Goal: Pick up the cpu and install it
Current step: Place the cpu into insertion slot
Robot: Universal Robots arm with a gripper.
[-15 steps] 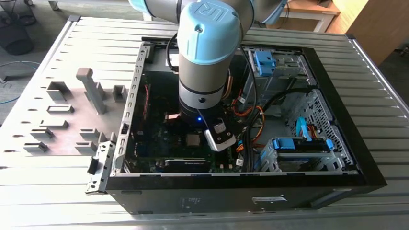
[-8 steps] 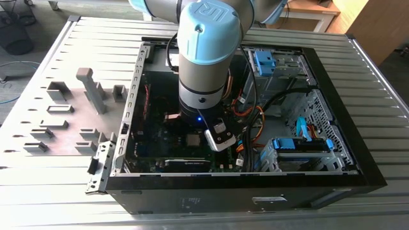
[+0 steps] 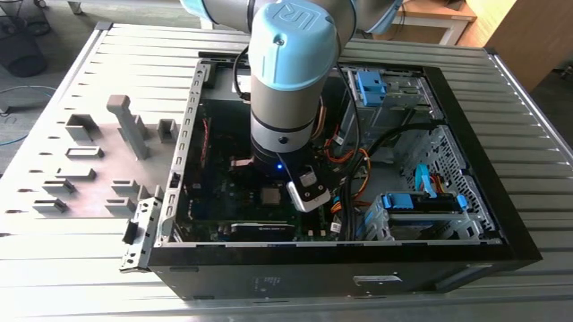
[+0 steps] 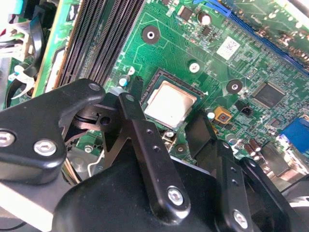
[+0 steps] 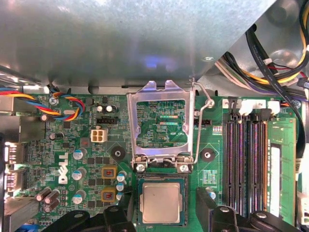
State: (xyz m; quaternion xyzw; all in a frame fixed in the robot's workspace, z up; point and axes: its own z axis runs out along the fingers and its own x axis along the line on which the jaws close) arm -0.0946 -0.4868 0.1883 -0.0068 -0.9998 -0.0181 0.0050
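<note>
- Already the cpu (image 5: 161, 203) lies flat in its socket on the green motherboard (image 5: 212, 174), as both wrist views show.
- The hand (image 4: 166, 113) hangs just above it, released, its black fingers (image 4: 145, 140) spread wider than the chip.
- The metal socket frame (image 5: 161, 121) stands flipped open beside the cpu.

— Where do we find the small square silvery-topped cpu (image 5: 162, 203)?
— We find it flat in its socket on the green circuit motherboard (image 5: 72, 140), inside the open black metal computer case (image 3: 501, 221).
— What do we see around it?
— The hinged metal socket frame (image 5: 161, 121) stands raised at one edge. The long black memory slots (image 5: 246, 164) run beside it. The black two-fingered gripper (image 4: 161, 108) hangs above, a finger on each side.
— And outside the case?
— The grey plastic holder blocks (image 3: 80, 127) stand at the exterior view's left of it.
</note>
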